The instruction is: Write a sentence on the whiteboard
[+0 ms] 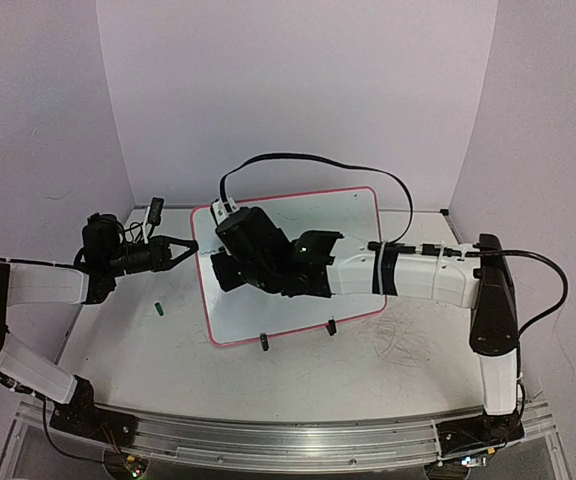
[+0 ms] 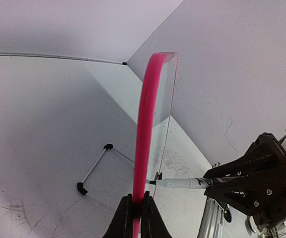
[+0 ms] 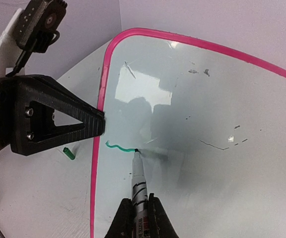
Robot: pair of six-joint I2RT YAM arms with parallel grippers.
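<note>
The whiteboard (image 1: 353,215), white with a pink frame, stands tilted on the table. My left gripper (image 1: 196,250) is shut on its left frame edge (image 2: 145,124); the jaws clamp the pink rim (image 2: 138,210). My right gripper (image 3: 141,215) is shut on a whiteboard pen (image 3: 139,178) whose tip touches the board near its left edge. The only writing is a short green wavy stroke (image 3: 117,147) that ends at the pen tip. In the top view the right arm covers the stroke. The pen also shows in the left wrist view (image 2: 182,183).
A green pen cap (image 1: 158,309) lies on the table left of the board. Two black clip feet (image 1: 265,343) hold the board's lower edge. A thin white rod with black ends (image 2: 94,168) lies behind the board. Old scribbles (image 1: 398,345) mark the table at right.
</note>
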